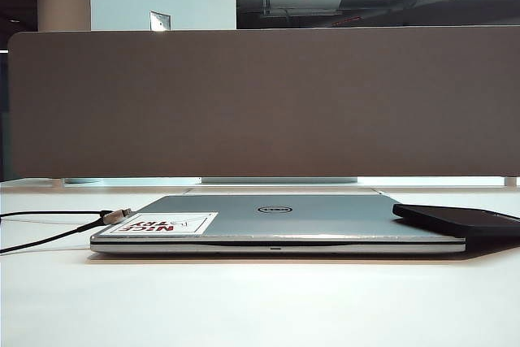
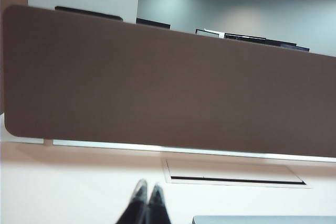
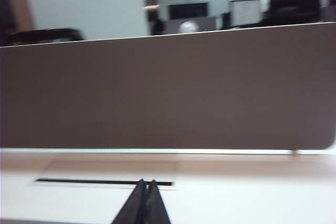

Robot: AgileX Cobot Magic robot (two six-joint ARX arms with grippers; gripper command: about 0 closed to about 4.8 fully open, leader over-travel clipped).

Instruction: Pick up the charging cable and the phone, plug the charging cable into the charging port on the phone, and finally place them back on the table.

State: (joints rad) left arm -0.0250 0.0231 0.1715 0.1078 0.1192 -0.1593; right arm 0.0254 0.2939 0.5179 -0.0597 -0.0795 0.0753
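In the exterior view the charging cable (image 1: 57, 229), a thin black cord, runs in from the left over the white table (image 1: 260, 298); its silver plug (image 1: 120, 214) rests at the laptop's left corner. The black phone (image 1: 459, 219) lies flat on the laptop's right side. Its charging port cannot be made out. Neither arm shows in the exterior view. My left gripper (image 2: 147, 186) is shut and empty, pointing level over the table toward the divider. My right gripper (image 3: 146, 182) is also shut with nothing in it, hanging above the table.
A closed silver Dell laptop (image 1: 276, 221) with a red-lettered sticker (image 1: 166, 223) lies mid-table. The brown-grey fabric divider (image 1: 260, 103) stands across the back. A cable hatch (image 2: 233, 174) is set into the tabletop in front of the divider.
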